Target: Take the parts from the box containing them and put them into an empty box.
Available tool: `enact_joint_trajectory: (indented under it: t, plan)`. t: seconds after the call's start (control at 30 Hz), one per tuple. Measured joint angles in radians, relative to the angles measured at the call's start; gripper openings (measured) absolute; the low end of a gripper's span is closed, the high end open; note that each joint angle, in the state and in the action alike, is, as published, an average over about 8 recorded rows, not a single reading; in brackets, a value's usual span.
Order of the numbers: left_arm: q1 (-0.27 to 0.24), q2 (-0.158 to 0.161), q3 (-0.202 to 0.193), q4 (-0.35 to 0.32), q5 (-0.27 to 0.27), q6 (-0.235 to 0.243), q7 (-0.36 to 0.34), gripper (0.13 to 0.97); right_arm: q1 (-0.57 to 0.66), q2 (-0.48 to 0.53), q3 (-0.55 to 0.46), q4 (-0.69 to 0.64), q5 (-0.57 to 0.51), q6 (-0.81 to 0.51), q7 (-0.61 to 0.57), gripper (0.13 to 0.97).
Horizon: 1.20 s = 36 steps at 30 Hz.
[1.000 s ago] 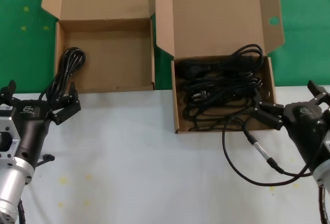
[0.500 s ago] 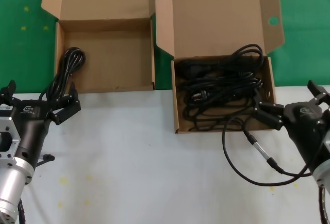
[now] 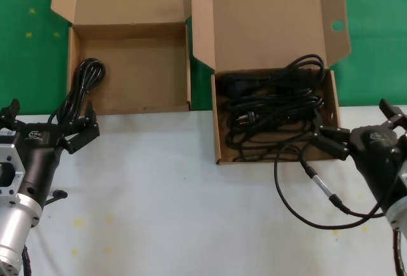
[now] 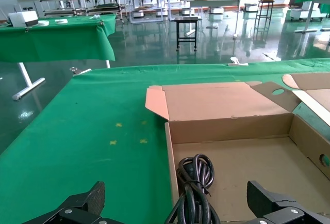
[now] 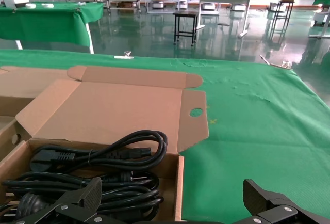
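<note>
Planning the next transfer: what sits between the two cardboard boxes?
Nothing: head view shows the plain-lidded box and the box of cords side by side, walls nearly touching.

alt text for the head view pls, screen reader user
Two open brown cardboard boxes sit side by side: the right box with a holed flap is full of coiled black power cords, and the left plain-lidded box holds one black cord. The open left claw and open right claw sit at their near edges.

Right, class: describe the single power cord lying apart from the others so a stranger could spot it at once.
Find the plain-lidded cardboard box on the robot's left. Along its left wall lies one coiled black cord, its lower end draped over the box's front edge. Unlike the tangled cords in the neighbouring holed-flap box, it lies alone.
</note>
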<state>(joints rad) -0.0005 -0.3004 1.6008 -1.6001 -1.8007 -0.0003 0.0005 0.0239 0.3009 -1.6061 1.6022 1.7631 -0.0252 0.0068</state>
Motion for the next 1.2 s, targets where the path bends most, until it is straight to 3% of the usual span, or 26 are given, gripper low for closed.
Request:
enact_joint_trajectory:
  t: [1.2]
  plan:
    - [0.0, 0.0, 0.0, 0.0, 0.0, 0.0, 0.0, 0.966, 0.0, 0.0, 0.0, 0.0, 0.0, 0.0, 0.0, 0.966]
